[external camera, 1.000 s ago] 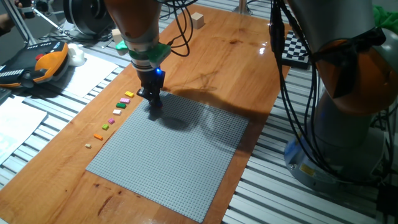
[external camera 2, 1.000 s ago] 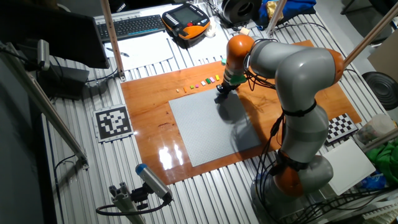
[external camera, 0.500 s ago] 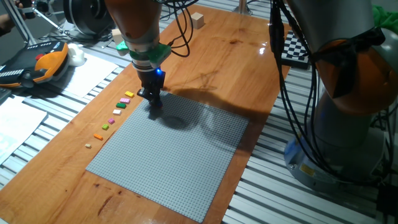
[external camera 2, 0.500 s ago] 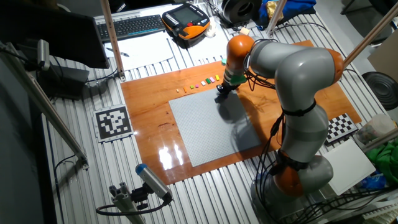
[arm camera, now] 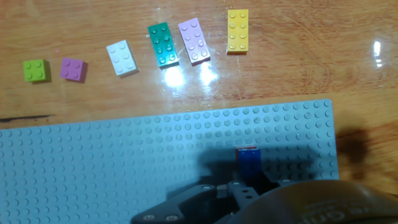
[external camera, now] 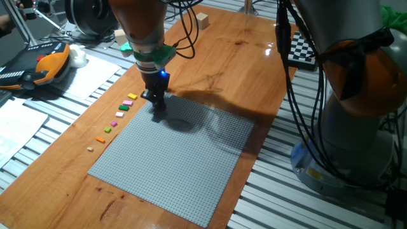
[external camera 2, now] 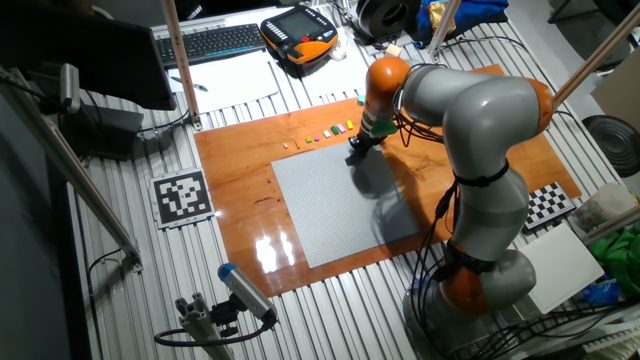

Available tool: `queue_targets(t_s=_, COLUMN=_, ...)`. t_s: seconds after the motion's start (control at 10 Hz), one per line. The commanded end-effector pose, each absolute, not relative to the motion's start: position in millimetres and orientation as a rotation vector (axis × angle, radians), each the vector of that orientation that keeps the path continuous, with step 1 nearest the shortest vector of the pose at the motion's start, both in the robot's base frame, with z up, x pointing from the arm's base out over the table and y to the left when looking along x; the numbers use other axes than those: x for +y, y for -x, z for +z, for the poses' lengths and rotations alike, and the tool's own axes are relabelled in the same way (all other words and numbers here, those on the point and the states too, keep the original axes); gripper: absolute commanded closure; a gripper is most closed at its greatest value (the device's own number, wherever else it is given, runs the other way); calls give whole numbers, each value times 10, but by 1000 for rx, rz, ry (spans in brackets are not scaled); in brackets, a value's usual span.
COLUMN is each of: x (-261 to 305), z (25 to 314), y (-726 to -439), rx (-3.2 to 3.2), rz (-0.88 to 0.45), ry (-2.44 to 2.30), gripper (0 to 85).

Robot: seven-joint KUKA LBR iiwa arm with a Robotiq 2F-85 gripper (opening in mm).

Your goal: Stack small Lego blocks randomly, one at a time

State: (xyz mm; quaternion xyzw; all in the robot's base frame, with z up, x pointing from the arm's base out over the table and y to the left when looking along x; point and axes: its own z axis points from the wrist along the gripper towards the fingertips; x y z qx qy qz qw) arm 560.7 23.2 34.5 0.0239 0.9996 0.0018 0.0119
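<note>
The grey baseplate [arm camera: 124,168] lies on the wooden table [external camera: 241,57]. The gripper [external camera: 157,107] stands at its near corner; whether it is pinching the blue block [arm camera: 249,163] on the studs there, I cannot tell. Just beyond the baseplate's edge lie 8 loose blocks [arm camera: 163,43] in a row.

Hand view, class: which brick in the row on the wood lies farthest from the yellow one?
The lime green brick, at the left end of the row, just beyond the purple brick; the yellow brick ends the other side.
</note>
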Motion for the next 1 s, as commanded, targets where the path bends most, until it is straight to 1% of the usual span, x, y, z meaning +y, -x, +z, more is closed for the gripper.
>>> queue_targets(t_s=0.0, x=226, z=341, y=-5605, rx=3117, rz=6, ry=-78, gripper=850)
queue_targets(t_s=0.9, x=214, z=338, y=-5631, rx=3119, rz=6, ry=-73, gripper=850)
